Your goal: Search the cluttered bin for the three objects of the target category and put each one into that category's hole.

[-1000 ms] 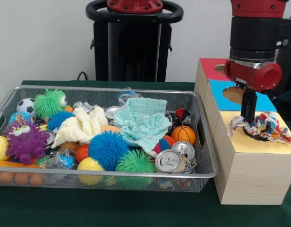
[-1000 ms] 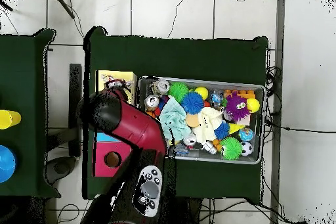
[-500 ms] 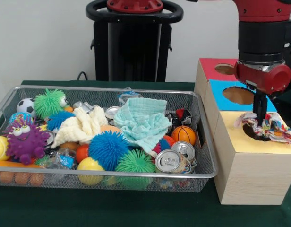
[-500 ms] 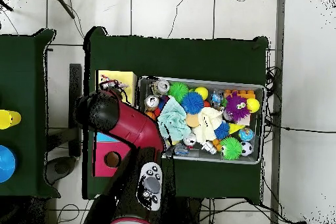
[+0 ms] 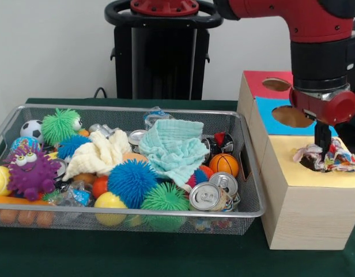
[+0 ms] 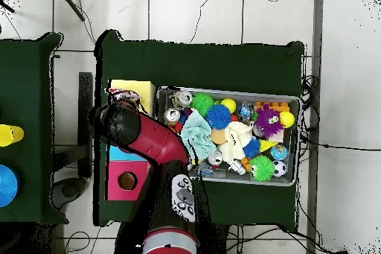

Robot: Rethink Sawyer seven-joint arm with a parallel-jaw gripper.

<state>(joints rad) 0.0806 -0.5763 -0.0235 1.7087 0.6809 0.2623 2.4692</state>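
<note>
Arm: the red and black arm (image 5: pixel 316 52) came down from above over the wooden box (image 5: pixel 304 213), at the right of the wire bin (image 5: pixel 246 173).
Gripper: the gripper (image 5: pixel 323 164) stood straight down at the hole in the yellow panel (image 5: pixel 293 173); its tips were sunk in cloth, closed, though I cannot tell whether they were gripping it.
Task's thing: a multicoloured rag (image 5: pixel 339 157) lay bunched at the rim of the yellow panel's hole, touching the gripper, part of it spilling to the right over the panel.
Box panels: behind the yellow one sat a blue panel (image 5: pixel 269 118) and a red panel (image 5: pixel 255 81), each with a round hole.
Bin: it held a pale green cloth (image 5: pixel 174 147), a cream cloth (image 5: pixel 99 153), a blue spiky ball (image 5: pixel 130 182), a green spiky ball (image 5: pixel 59 126), a purple monster toy (image 5: pixel 30 172), a small basketball (image 5: pixel 223 164), a football (image 5: pixel 31 130) and a can (image 5: pixel 205 196).
Overhead: the arm (image 6: pixel 141 135) covered the middle of the box (image 6: pixel 119 180); the bin (image 6: pixel 227 93) lay just beside it on the green table (image 6: pixel 223 61).
</note>
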